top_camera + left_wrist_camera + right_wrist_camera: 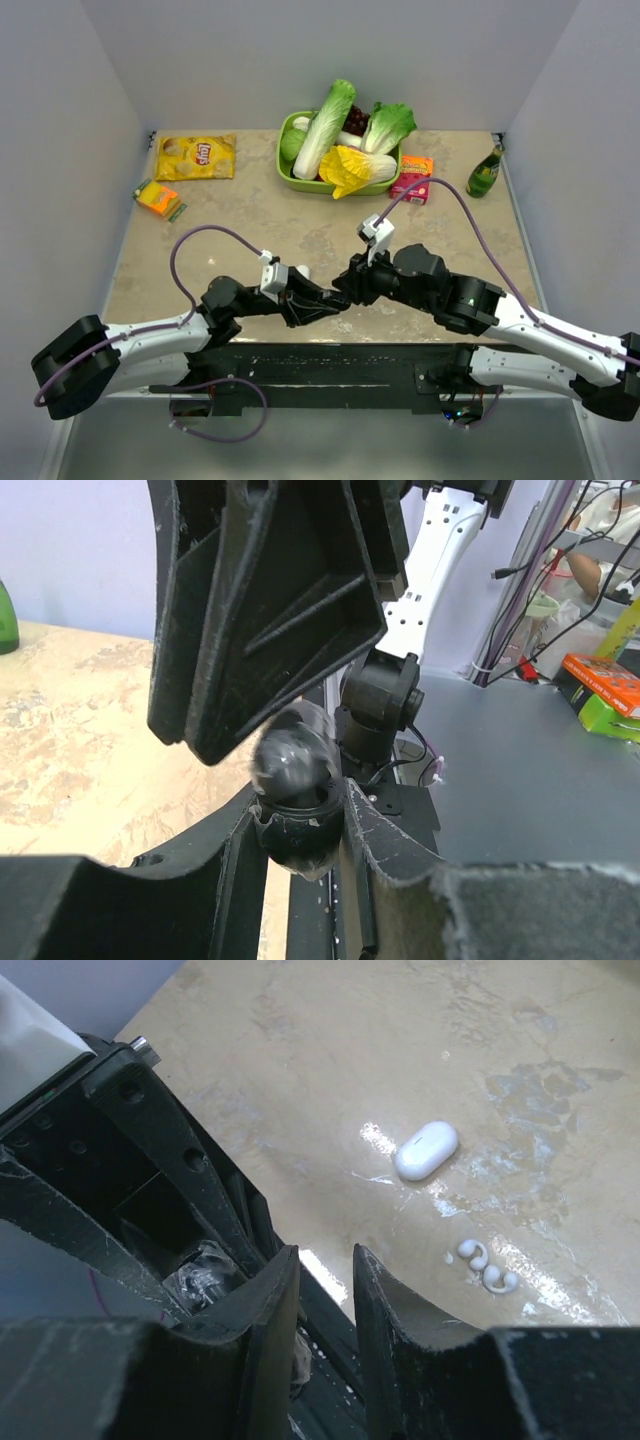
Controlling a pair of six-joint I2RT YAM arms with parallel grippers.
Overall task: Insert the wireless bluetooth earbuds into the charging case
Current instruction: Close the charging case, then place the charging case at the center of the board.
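L end effector (298,825): pinching a dark round piece (300,848) from two sides, low on its body. A pale glossy dome sits on top. What this piece is, I cannot tell.
Why held so: prob. the side grip leaves the top free, so the other arm can reach it from 12 o'clock.
R end effector (325,1265): jaws a bit spread, narrow gap, nothing seen btw them. In L wrist view it hangs right over the dome; touching or just beside, cannot tell.
Charging case (427,1150): white pebble, lies flat on the bench (300,1040), looks closed. In R wrist view it is at approx. 1 o'clock from the R end effector, apart from both arms.
Earbuds (495,1278): two small white curls on the bench, near the case at its 5 o'clock, not touching it.
Task status: in my judgement insertion is not begun; earbuds are outside the case.
Next need: prob. free one arm, open the case, then pick an earbud. They are small and curved, so easy to slip.
Top view: arms meet near centre, toward 6 o'clock. Veg tray (286,172) at 12 o'clock plays no role.
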